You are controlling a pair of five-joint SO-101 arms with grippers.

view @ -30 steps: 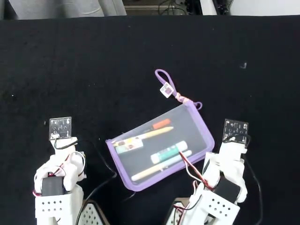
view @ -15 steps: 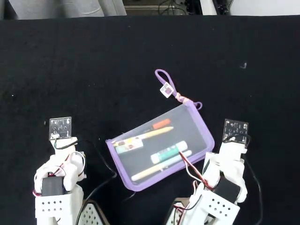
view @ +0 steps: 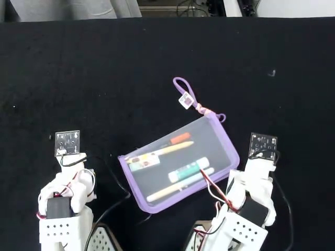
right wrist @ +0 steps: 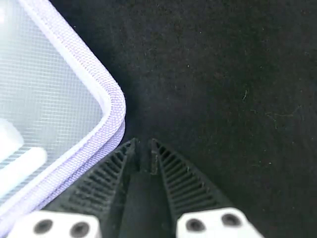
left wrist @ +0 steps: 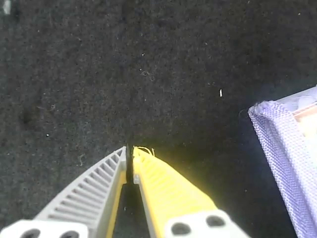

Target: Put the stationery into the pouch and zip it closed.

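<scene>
Lying flat on table (view: 78,68) between 2 arms, pouch (view: 215,140) runs diagonally, strap (view: 184,91) end pointing away; stationery (view: 191,170) inside along its length. Left end effector (left wrist: 131,153) pinched together, right end effector (right wrist: 143,146) narrow, both empty.

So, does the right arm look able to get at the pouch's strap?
Probably yes: the strap lies uncovered on the table past the far corner of the pouch, and the right tool sits empty beside its edge.

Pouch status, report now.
Left tool shut, empty. Right tool shut, empty. Purple-edged clear mesh pouch flat on black table, pens inside. Nothing in the way.
</scene>
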